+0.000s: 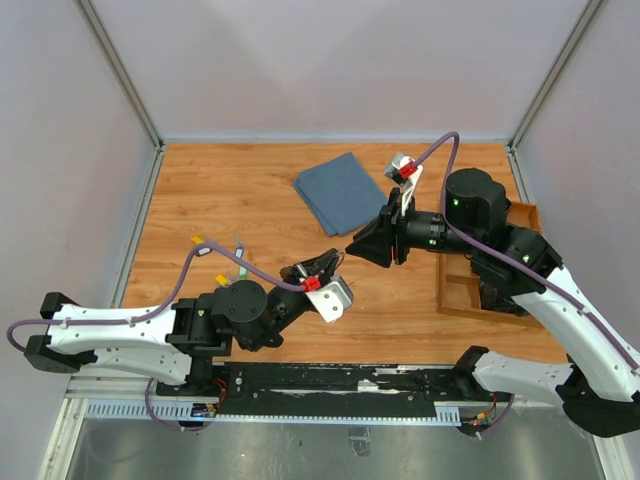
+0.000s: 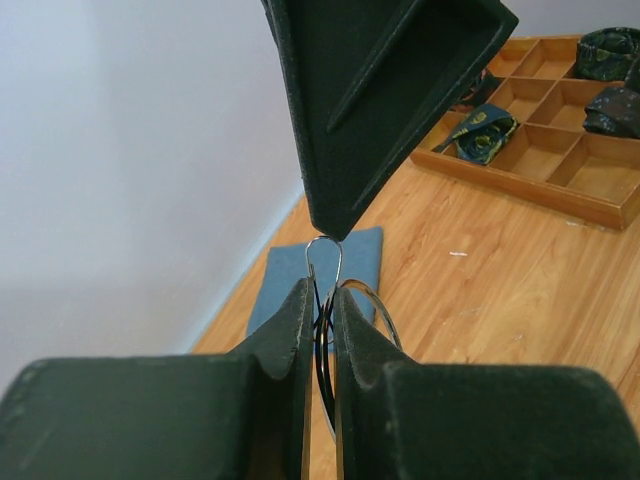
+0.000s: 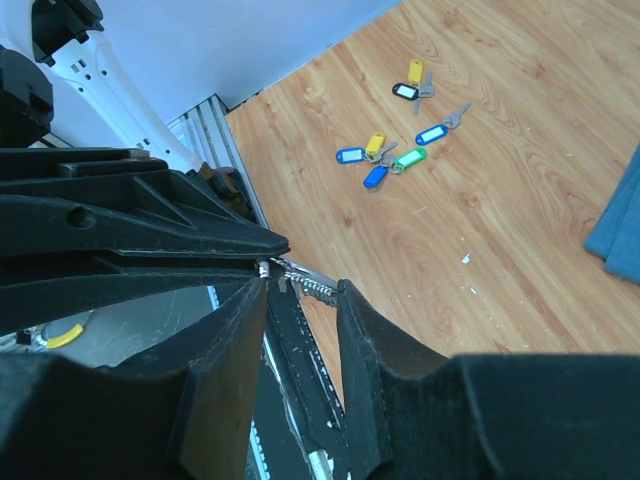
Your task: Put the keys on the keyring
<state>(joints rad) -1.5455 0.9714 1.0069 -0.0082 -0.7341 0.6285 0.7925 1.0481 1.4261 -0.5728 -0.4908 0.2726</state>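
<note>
Over the table's middle, my left gripper [image 1: 325,266] [image 2: 322,290] is shut on the keyring [image 2: 380,305], a thin silver wire ring standing up between its pads with a small loop on top. My right gripper [image 1: 353,248] [image 3: 300,285] meets it tip to tip. Its jaws stand partly apart, and a short silvery bit of the keyring [image 3: 312,284] sits at the gap between the fingertips, not yet gripped by them. The keys [image 1: 228,262] [image 3: 396,155], with yellow, green, blue and dark tags, lie scattered on the wood to the left, clear of both grippers.
A folded blue cloth [image 1: 340,190] [image 2: 290,275] lies at the back centre. A wooden compartment tray [image 1: 462,292] [image 2: 520,180] holding dark bundles stands on the right under my right arm. Grey walls close in the table's left, back and right sides.
</note>
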